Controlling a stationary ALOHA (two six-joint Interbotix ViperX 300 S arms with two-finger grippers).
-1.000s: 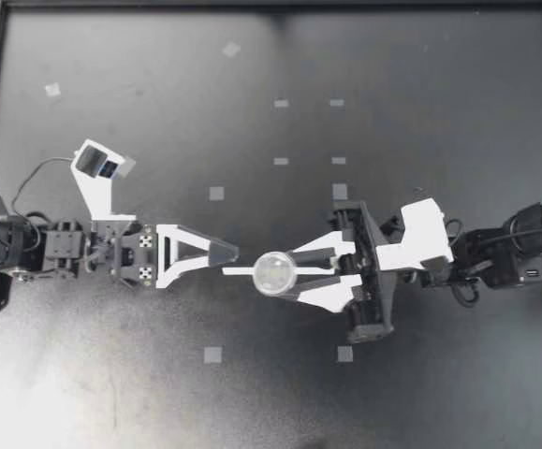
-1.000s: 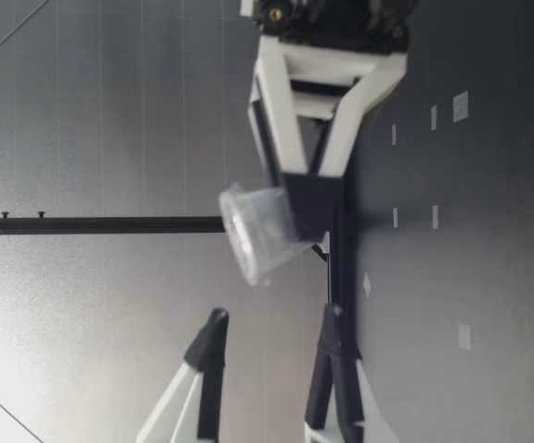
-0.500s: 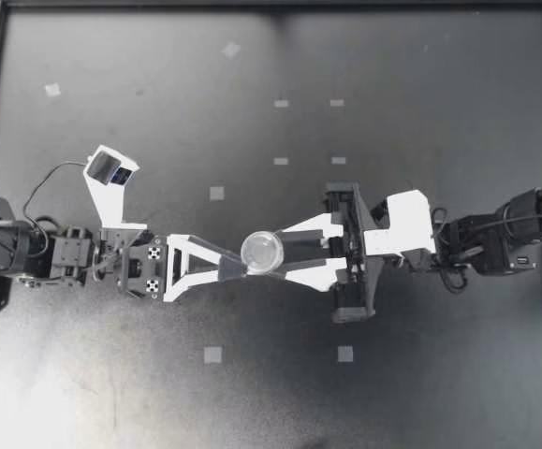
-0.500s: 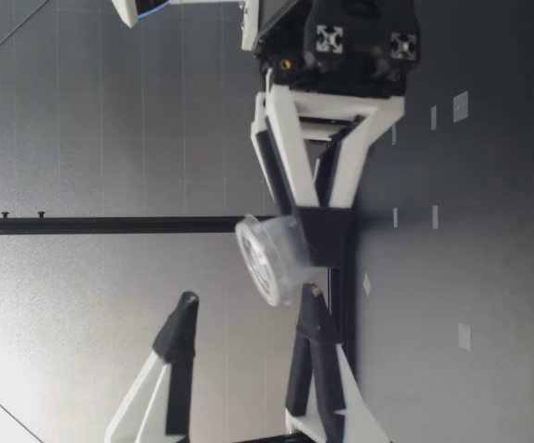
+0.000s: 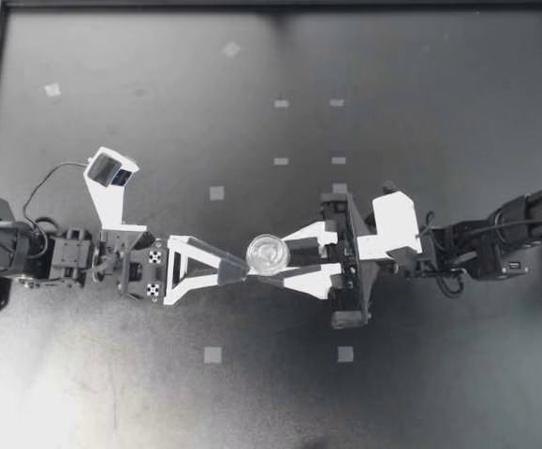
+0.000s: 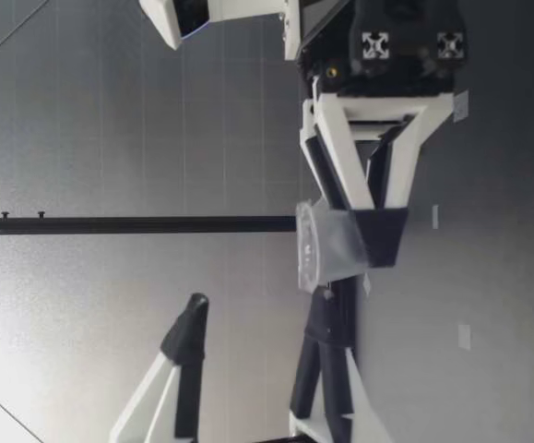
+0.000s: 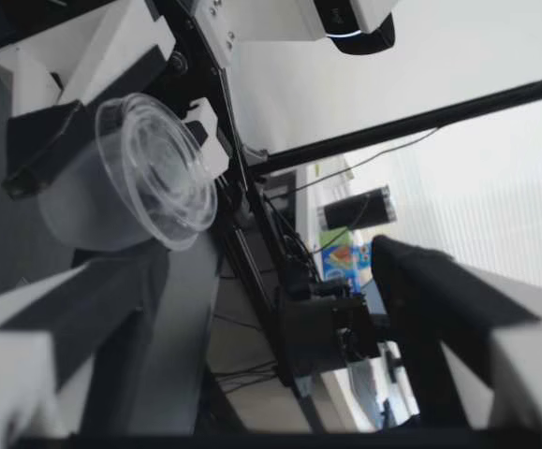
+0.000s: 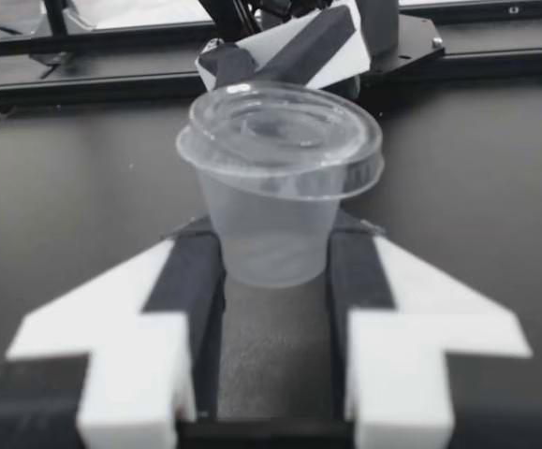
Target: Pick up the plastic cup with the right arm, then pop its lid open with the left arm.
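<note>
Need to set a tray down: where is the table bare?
Crowded: the middle, where my right gripper holds the lidded cup beside my open left gripper. Bare: the table from them to the frame rail, dotted with tape squares, and the strip on their other side.

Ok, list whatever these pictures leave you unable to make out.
Cup contents: top view too small; right wrist view, cloudy wall.
Cup's base: low view, behind a pad of the right jaws.
Whether the left jaws touch the cup: top view, a fingertip overlaps its rim.
</note>
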